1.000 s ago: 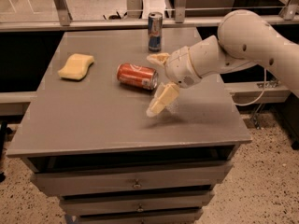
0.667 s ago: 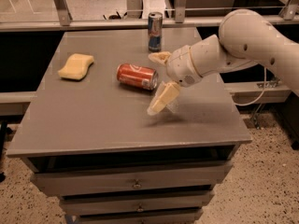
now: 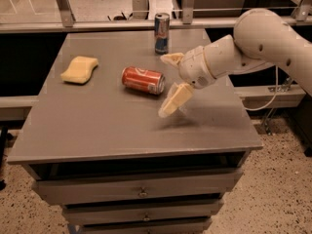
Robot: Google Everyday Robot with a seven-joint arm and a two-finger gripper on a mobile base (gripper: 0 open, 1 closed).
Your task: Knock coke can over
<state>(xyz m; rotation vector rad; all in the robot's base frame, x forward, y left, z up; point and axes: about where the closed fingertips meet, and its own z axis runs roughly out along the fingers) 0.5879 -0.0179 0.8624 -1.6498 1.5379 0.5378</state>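
The red coke can (image 3: 142, 80) lies on its side in the middle of the grey table (image 3: 97, 126), its silver top facing right. My gripper (image 3: 168, 84) is just right of the can, a little above the table, open and empty. One cream finger (image 3: 175, 99) points down and left toward the table. The other finger (image 3: 172, 58) sits higher and farther back. Neither finger touches the can. The white arm (image 3: 263, 40) comes in from the right.
A slim blue-and-silver can (image 3: 162, 33) stands upright at the table's back edge. A yellow sponge (image 3: 79, 69) lies at the left. Drawers (image 3: 141, 193) are below the tabletop. A rail and glass partition run behind the table.
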